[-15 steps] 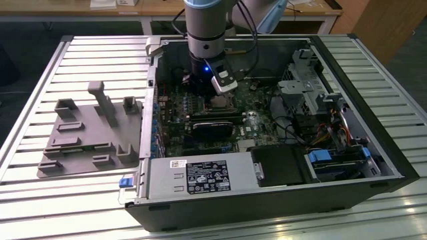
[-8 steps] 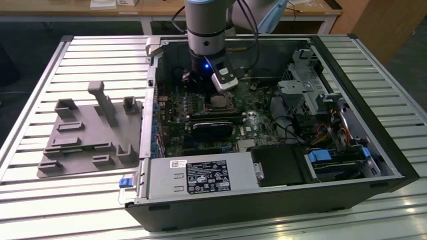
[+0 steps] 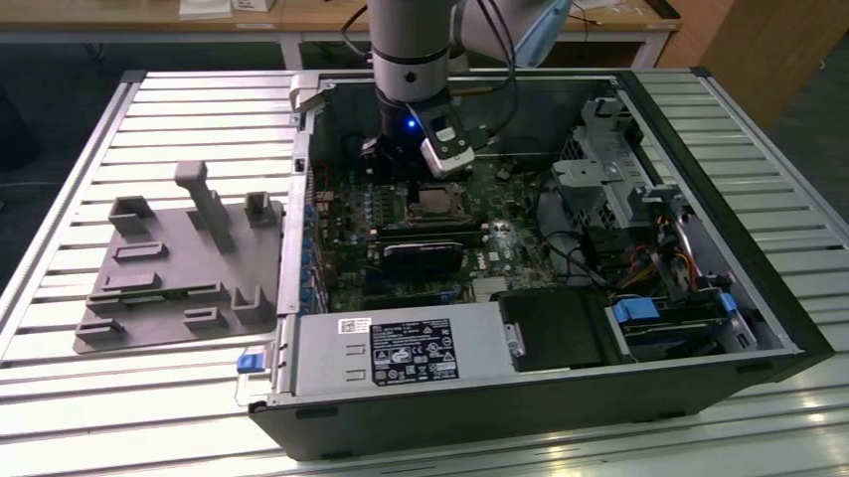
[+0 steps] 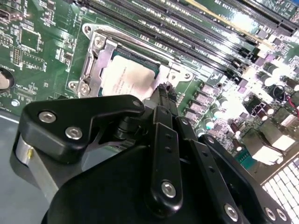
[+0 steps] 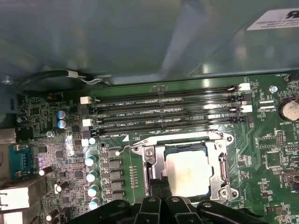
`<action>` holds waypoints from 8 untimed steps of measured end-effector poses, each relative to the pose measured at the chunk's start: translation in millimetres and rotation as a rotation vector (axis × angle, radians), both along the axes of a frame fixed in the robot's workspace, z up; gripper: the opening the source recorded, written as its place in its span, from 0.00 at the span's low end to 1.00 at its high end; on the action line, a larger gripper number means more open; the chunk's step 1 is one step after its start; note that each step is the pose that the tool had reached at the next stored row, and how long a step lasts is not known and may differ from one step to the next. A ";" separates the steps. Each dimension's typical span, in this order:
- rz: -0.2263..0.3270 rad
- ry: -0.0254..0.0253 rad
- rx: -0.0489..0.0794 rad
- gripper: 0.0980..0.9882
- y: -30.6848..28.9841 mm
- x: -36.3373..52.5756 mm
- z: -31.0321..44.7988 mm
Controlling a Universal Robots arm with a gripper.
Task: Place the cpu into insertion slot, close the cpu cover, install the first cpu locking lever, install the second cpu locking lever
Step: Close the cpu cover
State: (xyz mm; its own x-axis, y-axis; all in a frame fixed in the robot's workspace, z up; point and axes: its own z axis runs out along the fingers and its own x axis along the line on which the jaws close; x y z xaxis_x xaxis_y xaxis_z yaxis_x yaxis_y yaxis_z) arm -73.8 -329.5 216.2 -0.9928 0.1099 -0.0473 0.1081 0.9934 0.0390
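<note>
Since the cpu (image 5: 187, 173) lies flat in the insertion slot (image 5: 186, 148) with the cpu cover (image 5: 221, 161) seemingly down around it, the main hazard, as I judge it, is the claw (image 4: 163, 92) itself. It is clenched, its tips pressed together with nothing between them, and it sits at the socket's edge, right by the chip's corner. A sideways slip could scrape the pale top or skid onto the green board. Pushing a wire locking lever (image 5: 124, 149) off line could let it spring free rather than hook. Whether either lever is latched I cannot tell.

Room is tight. The memory slots (image 5: 168, 114) run just beside one edge of the socket, and a row of capacitors (image 5: 92, 176) stands near another. The case (image 3: 531, 407) walls enclose the arm on the table (image 3: 80, 129). Open space lies mostly upward.
</note>
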 end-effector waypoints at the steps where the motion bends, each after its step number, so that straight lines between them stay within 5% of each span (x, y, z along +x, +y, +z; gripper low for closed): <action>1: 0.000 0.0001 0.000 0.00 0.0 0.0 0.1; 8: 0.000 0.0003 0.000 0.00 -0.1 12.7 0.2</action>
State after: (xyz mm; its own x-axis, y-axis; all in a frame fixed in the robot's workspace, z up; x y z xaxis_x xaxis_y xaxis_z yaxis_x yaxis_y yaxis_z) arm -61.1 -329.5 216.4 -0.9928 0.1100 -0.0471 0.1082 0.9934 0.0386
